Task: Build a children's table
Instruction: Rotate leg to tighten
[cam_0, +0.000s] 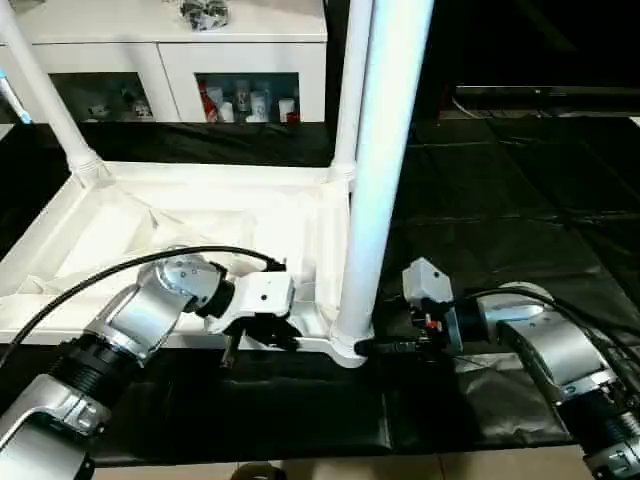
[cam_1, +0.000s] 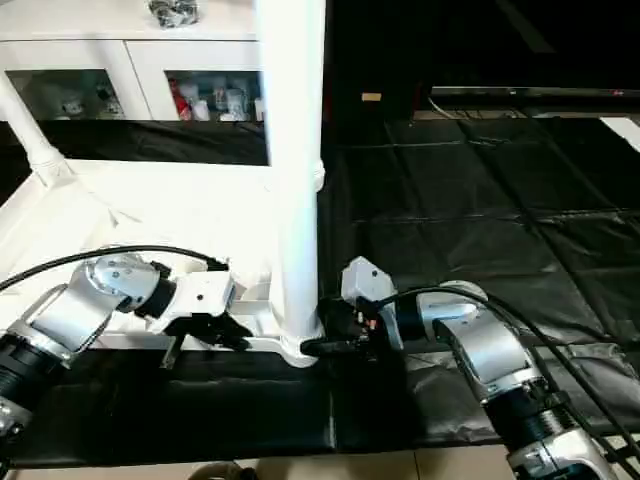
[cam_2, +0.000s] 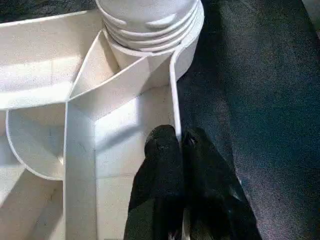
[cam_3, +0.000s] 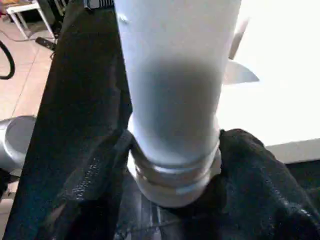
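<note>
the left gripper (cam_2: 179, 142) pinches the thin rim of the white plastic ribbed tabletop (cam_0: 170, 215), which lies upside down on the black mat (cam_0: 520, 190). the right gripper (cam_3: 172, 165) closes its two fingers around the base of the white tubular leg (cam_0: 385, 150) standing upright in the near corner socket. two more legs stand at the far corners, before a white cabinet with glass doors (cam_0: 240, 70).

Glare washes out the white table top (cam_0: 200, 215), the dark mat (cam_0: 520, 180) stays dim, and the near leg (cam_3: 175, 100) looks softly blurred.
</note>
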